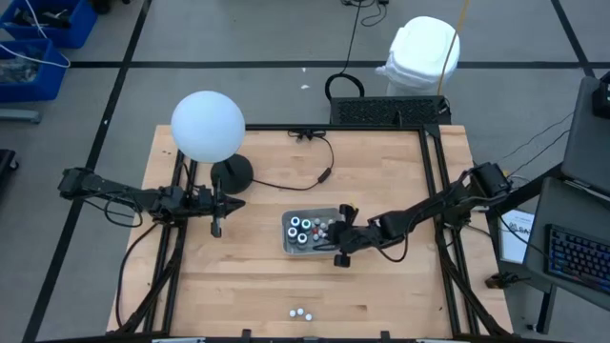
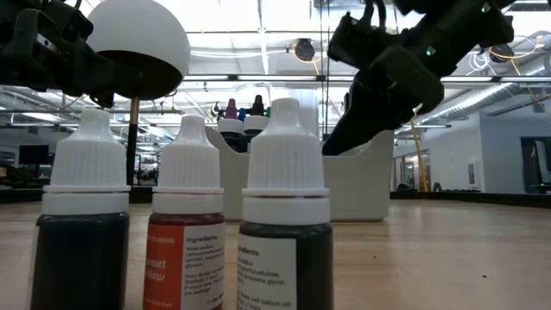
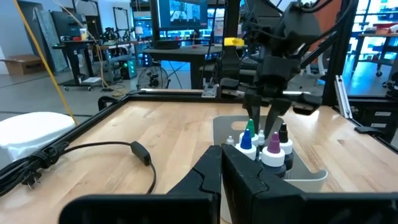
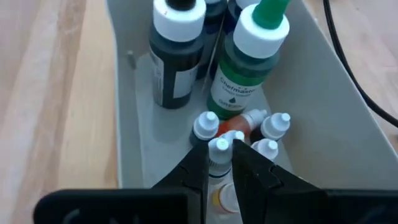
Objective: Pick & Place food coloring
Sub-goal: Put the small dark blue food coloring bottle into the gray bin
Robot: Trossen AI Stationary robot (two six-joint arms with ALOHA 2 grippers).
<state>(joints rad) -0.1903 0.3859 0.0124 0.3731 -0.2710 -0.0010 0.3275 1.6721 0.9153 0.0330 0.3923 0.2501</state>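
A grey tray (image 1: 289, 243) in the middle of the table holds several food coloring bottles: larger ones with black (image 4: 177, 37) and green (image 4: 254, 50) tips, and small white-capped ones (image 4: 276, 124). My right gripper (image 4: 219, 167) hangs over the tray's right part (image 1: 335, 238), slightly open at one small white-capped bottle (image 4: 219, 149). Three more small bottles (image 1: 302, 312) stand upright on the table near its front edge (image 2: 189, 224). At the table's left my left gripper (image 1: 233, 203) waits, shut (image 3: 221, 171) and holding nothing. My right gripper holds its two fingers (image 4: 194, 168) slightly apart, one on each side of the small bottle's white cap (image 4: 219, 154). The bottle stands upright in the tray, cap end up. The fingers slant down over the small bottles in the tray.
A lamp with a white globe (image 1: 208, 124) and a dark round base (image 1: 232, 171) stands at the back left, and its cable (image 1: 305, 176) runs across the far part of the table. Bare wood lies on either side of the three front bottles.
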